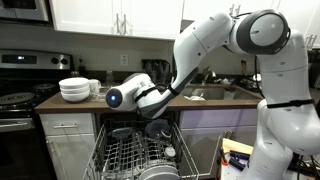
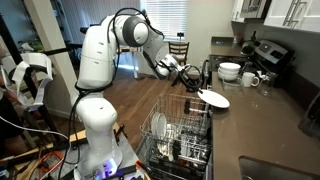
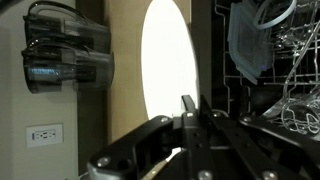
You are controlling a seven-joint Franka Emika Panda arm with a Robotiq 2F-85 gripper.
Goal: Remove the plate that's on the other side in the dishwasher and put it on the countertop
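Quick progress check from my end: the pull-out half looks done. My gripper (image 3: 188, 108) is pinched shut on the rim of the white plate (image 3: 168, 65), and in the wrist view the jaws sit narrow with the plate edge clamped between them, the disc standing up past my fingers.

In an exterior view the plate (image 2: 213, 98) hangs in the air, clear of the dishwasher (image 2: 175, 140) and above its open rack, tilted closer to flat than upright. It sits right by the near-left edge of the countertop (image 2: 262, 130). I can't tell from here whether it's already over the brown surface or just beside it, but it isn't resting on anything.

So what's left, as I read it: carry it a bit further right over the counter, lower it until it lies flat, let go, back off. The stack of bowls (image 2: 229, 71) and the mug (image 2: 250, 79) sit toward the far end near the stove (image 2: 272, 52), so the nearer stretch looks like the easy landing spot. More dishes are in the rack, but those aren't my job.
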